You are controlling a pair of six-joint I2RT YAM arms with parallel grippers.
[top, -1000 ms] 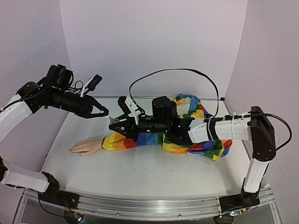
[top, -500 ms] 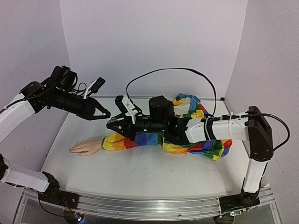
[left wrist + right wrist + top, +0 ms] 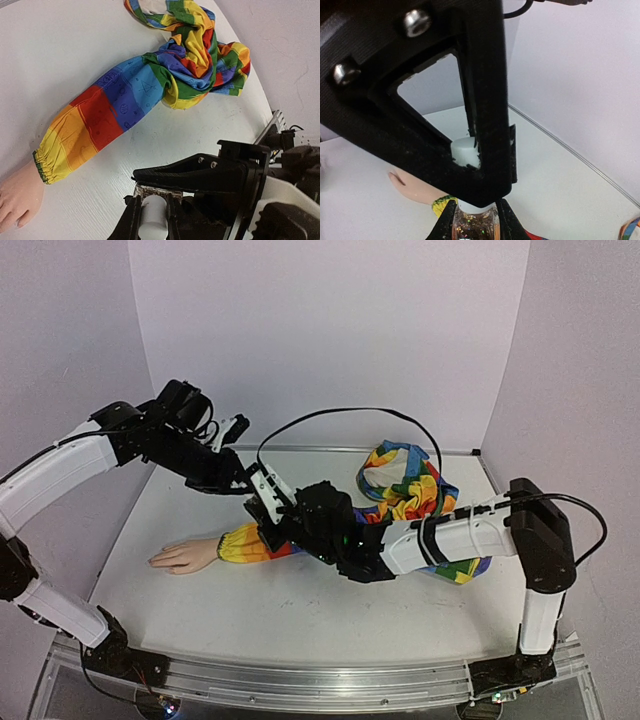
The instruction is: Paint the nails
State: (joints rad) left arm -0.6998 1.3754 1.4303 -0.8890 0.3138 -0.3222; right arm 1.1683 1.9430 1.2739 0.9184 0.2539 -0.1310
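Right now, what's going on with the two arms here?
The right end effector holds a small glass bottle of glittery polish upright. The left end effector is clamped on its white cap, apparently to unscrew it. The mannequin hand lies flat at the end of the rainbow sleeve, neither arm touching it; no brush is out.

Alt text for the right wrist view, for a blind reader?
The left end effector, black and close, fills the frame, closed around the white cap of a small glass bottle of glittery polish that the right end effector holds from below. Behind, the pale mannequin hand lies on the white table.
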